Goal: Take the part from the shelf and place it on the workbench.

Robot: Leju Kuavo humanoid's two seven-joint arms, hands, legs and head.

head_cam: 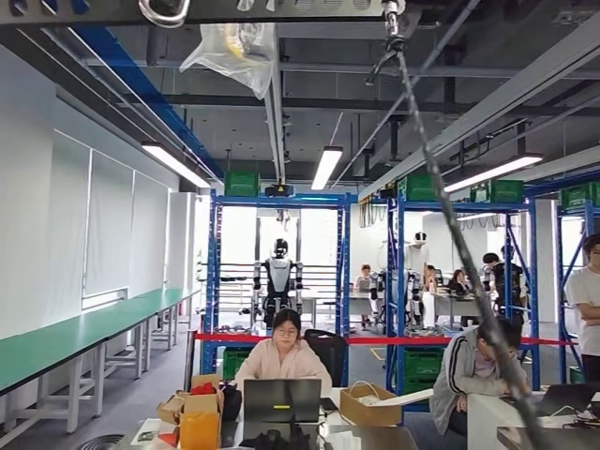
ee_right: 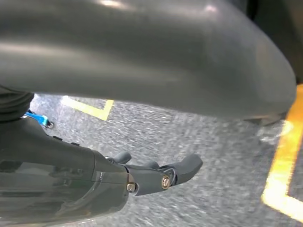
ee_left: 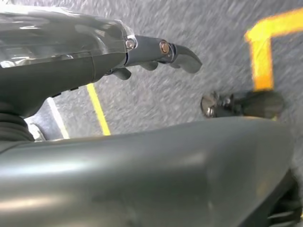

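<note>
A wide workshop hall seen from the robot's head height. Blue steel shelves (head_cam: 276, 272) stand across the far middle, with green crates (head_cam: 242, 183) on their top level and more green crates on the floor beneath them. More blue shelving runs along the far right. The part named in the task cannot be picked out among these shelves at this distance. A long green-topped workbench surface (head_cam: 84, 328) runs along the left wall, from near to far. A red barrier tape (head_cam: 367, 339) stretches across the room in front of the shelves.

Nearest the camera, a person (head_cam: 284, 352) sits facing it behind an open laptop (head_cam: 281, 399), at a desk cluttered with cardboard boxes (head_cam: 192, 412). Another person (head_cam: 475, 370) leans forward at the right, and a third stands at the far right edge. Another humanoid robot (head_cam: 277, 279) stands far off between the shelf uprights. A dark cable (head_cam: 459, 244) slants down across the right of the scene.

The left hand (ee_left: 161, 52) hangs over grey speckled floor (ee_left: 161, 94) with yellow line markings (ee_left: 98, 109); its fingers are stretched out straight and hold nothing. The right hand (ee_right: 157, 175) likewise hangs over the floor, fingers extended and apart, holding nothing.
</note>
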